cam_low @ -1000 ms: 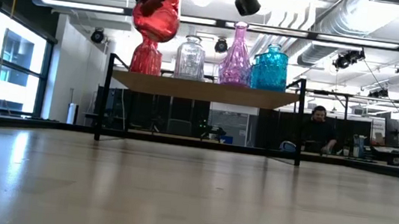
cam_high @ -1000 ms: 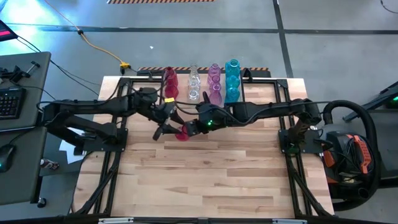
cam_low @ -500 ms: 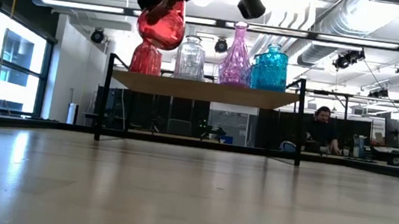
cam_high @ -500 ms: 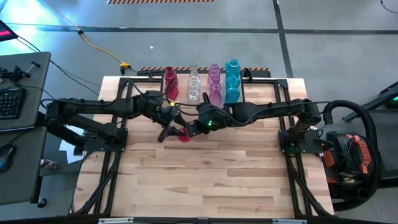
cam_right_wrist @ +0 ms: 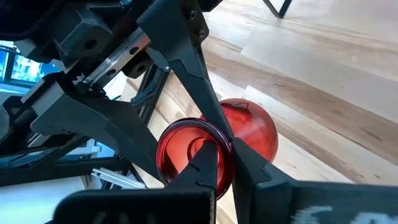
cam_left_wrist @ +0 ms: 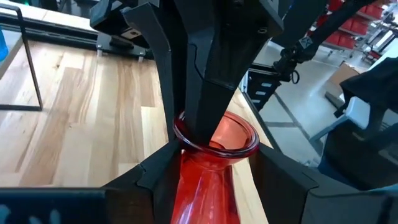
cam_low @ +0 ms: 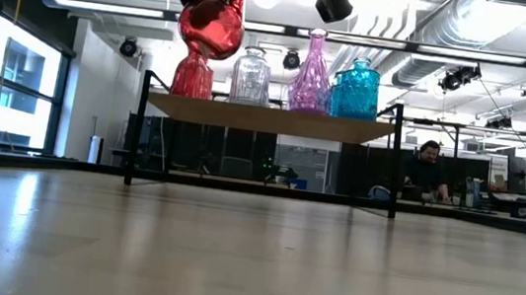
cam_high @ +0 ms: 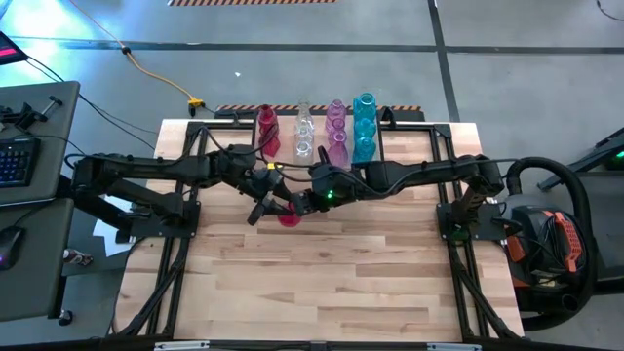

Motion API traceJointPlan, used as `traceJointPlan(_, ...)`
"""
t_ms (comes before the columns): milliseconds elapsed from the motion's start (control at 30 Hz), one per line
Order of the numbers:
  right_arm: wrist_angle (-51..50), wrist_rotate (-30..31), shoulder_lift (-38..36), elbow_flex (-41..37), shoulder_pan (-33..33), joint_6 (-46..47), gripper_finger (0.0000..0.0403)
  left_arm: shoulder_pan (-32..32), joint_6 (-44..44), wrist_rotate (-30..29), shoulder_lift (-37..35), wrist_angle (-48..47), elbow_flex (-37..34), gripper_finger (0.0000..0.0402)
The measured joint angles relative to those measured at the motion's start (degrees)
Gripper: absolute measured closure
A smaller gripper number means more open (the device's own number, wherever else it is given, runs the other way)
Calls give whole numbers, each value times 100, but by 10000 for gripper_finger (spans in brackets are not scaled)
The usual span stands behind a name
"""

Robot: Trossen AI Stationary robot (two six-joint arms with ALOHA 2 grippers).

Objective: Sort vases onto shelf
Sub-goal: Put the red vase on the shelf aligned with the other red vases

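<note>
A red bulbous vase [cam_low: 211,22] hangs tilted high above the table, in front of the shelf [cam_low: 266,118]. My right gripper [cam_right_wrist: 227,152] is shut on its mouth; in the high view it is at mid-table [cam_high: 295,205]. My left gripper [cam_left_wrist: 217,152] [cam_high: 265,203] is open, with one finger on each side of the vase's neck [cam_left_wrist: 208,186], just left of the right gripper. On the shelf stand rows of red [cam_high: 266,132], clear [cam_high: 304,132], pink-purple [cam_high: 336,132] and teal vases [cam_high: 364,127]. My right gripper pinches the red vase's rim [cam_right_wrist: 229,144], one finger inside the mouth [cam_right_wrist: 205,163] and one outside [cam_right_wrist: 252,168]. The vase is lifted clear of the table and tilted, its round body [cam_right_wrist: 258,127] below the fingers. My left gripper stands around the neck; whether its fingers touch cannot be told.
The shelf runs along the table's far edge on thin black legs [cam_low: 134,128]. Bare plank top [cam_high: 322,283] lies on the near side of both arms. A person [cam_low: 426,171] sits in the room beyond the table.
My left gripper has barely moved and was already beside the held vase. The right gripper has kept its hold, and the vase has shifted only slightly.
</note>
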Motion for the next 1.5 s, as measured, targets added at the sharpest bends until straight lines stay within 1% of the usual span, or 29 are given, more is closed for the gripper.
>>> traceJointPlan(167, -7, 93, -2, 2, 2, -20, 403, 0, 295, -6, 4, 10, 0, 219)
traceJointPlan(433, -26, 174, -2, 7, 2, -18, 403, 0, 352, -11, 7, 44, 0, 190)
traceJointPlan(533, -42, 256, -2, 7, -1, 20, 403, -2, 454, -138, 7, 35, 0, 181)
traceJointPlan(600, -63, 305, -1, 7, -11, 28, 403, -10, 484, -394, 4, -9, 0, 179)
traceJointPlan(700, -83, 431, 7, 7, -33, 184, 403, -24, 457, -934, -2, -82, 7, 179)
traceJointPlan(900, -111, 529, 9, 7, -33, 491, 403, -121, 457, -1489, 0, -87, 11, 179)
traceJointPlan(1000, -109, 536, 9, 7, -34, 665, 403, -215, 458, -2010, 0, -84, 11, 179)
traceJointPlan(1067, 124, 620, 11, 25, -32, 793, 403, -269, 469, -2423, 25, -83, 11, 179)
traceJointPlan(1200, 375, 727, 0, 50, -26, 877, 402, -353, 492, -3001, 49, -61, 9, 179)
traceJointPlan(1300, 342, 795, 9, 37, -26, 821, 402, -348, 455, -3079, 87, -48, 9, 179)
traceJointPlan(1500, 48, 783, 9, 37, -20, 925, 402, -343, 451, -3028, 87, -28, 4, 180)
